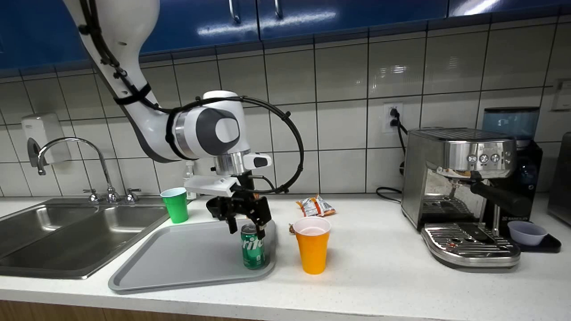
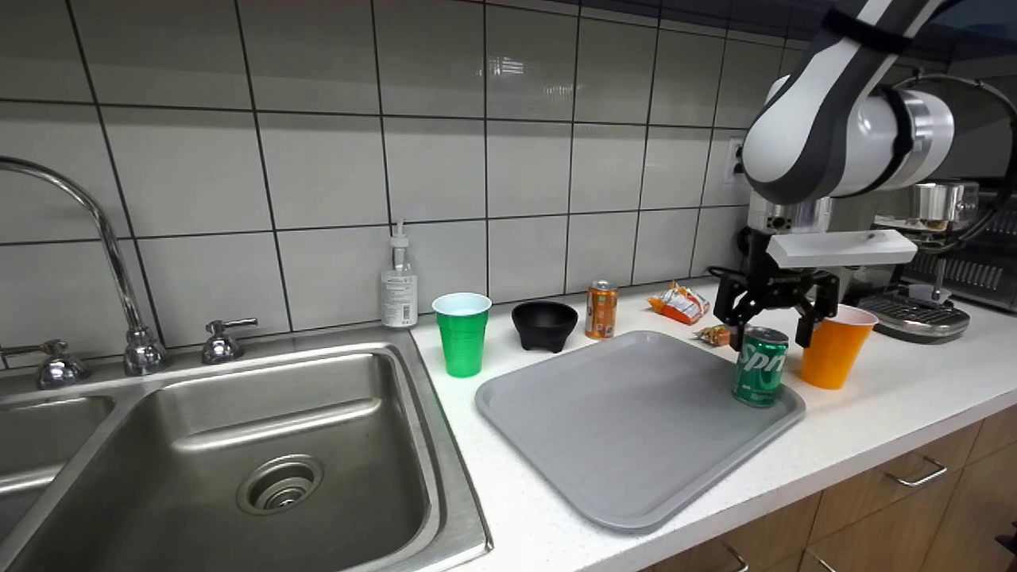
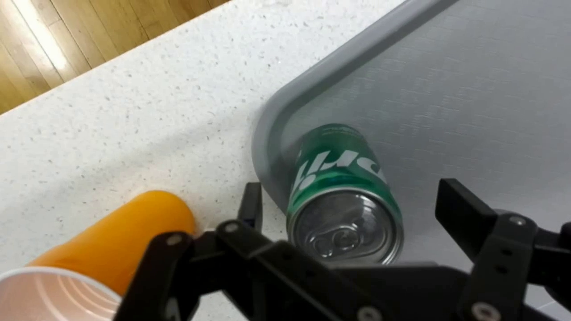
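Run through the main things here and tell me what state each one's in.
Black two-fingered end effector, open, holding nothing
Grey rectangular plastic tray, lying flat
Green metal Sprite can, upright on the tray
Orange plastic cup, upright, uncovered
Green plastic cup, upright, uncovered
Orange metal can, upright
Round black bowl, upright
Chrome curved faucet, not running
Blue cabinet doors, shut

Tool (image 3: 350, 200) straddles the green can (image 3: 339, 167), jaws spread; wrist view shows a slim gap on each flank. Orange cup (image 1: 313, 249) stands near the can, restricting sideways room there; small wrapper (image 2: 713, 335) lies behind. Toward the sink (image 2: 397, 508), the tray (image 2: 620, 429) offers a broad, low lane edged by its raised rim. Green cup (image 2: 462, 342), black bowl (image 2: 544, 324) and orange can (image 2: 601, 310) obstruct the wall side. Worktop (image 1: 366, 267) between orange cup and coffee machine (image 1: 415, 174) gives wide passage; snack bag (image 1: 315, 206) sits behind the cup.
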`<state>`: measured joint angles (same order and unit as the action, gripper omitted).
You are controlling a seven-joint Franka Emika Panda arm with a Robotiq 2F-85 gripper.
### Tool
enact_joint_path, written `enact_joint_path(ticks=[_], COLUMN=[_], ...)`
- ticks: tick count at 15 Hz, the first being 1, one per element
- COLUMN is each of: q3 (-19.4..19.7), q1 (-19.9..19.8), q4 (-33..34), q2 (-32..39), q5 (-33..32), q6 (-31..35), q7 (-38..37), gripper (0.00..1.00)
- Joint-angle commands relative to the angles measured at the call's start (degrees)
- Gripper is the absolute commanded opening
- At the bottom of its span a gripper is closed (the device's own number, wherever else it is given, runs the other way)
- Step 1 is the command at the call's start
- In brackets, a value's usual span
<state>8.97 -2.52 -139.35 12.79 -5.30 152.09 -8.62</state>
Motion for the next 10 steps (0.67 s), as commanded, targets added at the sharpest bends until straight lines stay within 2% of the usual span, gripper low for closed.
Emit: enact_joint_path(ticks=[1, 10], q3=[-0.5, -0.6], q1=[-1.2, -1.5], q4=[1.2, 3.2], q2=[1.0, 2.8], q5=[1.2, 2.6], q6=[0.2, 0.5], q7=[1.2, 0.8], gripper=[1.00, 1.00])
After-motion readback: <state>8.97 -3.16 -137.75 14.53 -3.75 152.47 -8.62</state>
